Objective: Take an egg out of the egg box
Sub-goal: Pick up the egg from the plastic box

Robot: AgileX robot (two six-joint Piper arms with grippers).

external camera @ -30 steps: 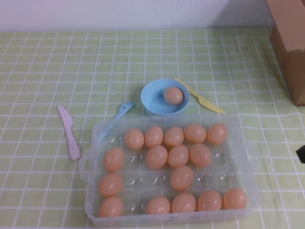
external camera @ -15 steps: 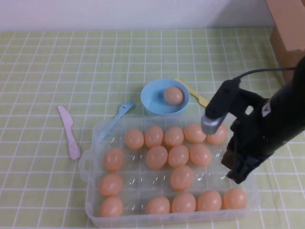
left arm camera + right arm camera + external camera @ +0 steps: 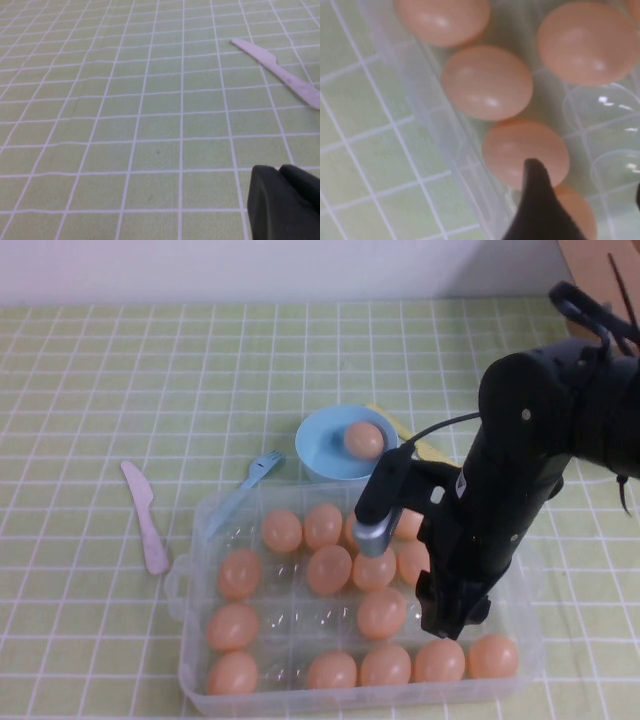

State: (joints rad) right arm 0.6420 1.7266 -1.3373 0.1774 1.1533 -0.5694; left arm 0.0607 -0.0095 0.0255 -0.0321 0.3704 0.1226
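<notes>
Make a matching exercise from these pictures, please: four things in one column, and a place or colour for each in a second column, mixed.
Things:
1. fork
2. pink knife
3. right gripper
4. left gripper

Descriptions:
A. above bare checked cloth, away from the eggs
B. light blue, left of the bowl, at the egg box's back left corner
C. over the right part of the egg box
D. lying on the cloth to the left of the egg box

Pairs: 1-B, 2-D, 3-C, 4-A
</notes>
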